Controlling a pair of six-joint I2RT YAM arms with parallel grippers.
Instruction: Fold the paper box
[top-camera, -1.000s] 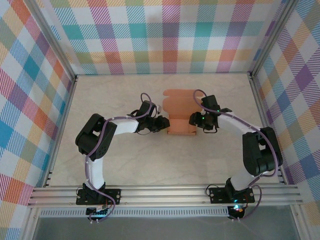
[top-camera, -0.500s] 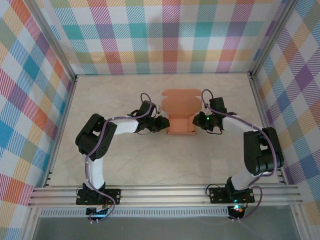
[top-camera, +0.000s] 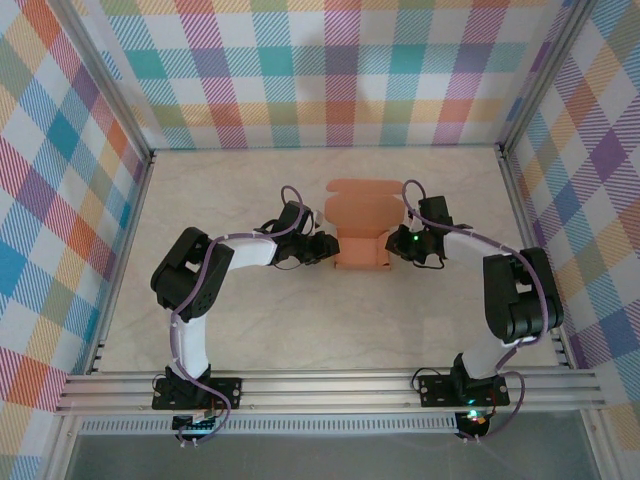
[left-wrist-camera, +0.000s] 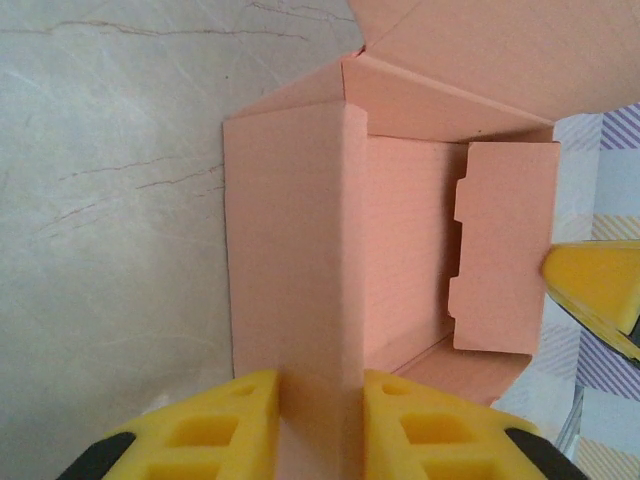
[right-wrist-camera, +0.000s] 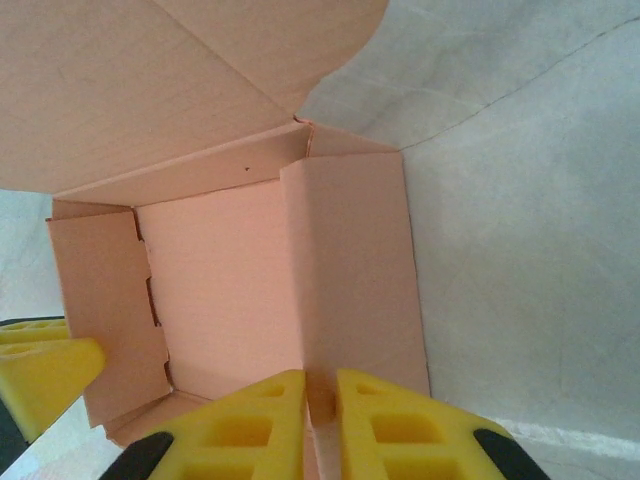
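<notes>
Just above the frame's centre, the salmon-orange paper box (top-camera: 360, 222) sits on the pale marbled table (top-camera: 300, 320), its rounded flap spread flat toward the top. The left gripper (top-camera: 327, 249) meets the box's left side and the right gripper (top-camera: 391, 243) its right side. Plaid walls (top-camera: 330, 70) enclose the table.
</notes>
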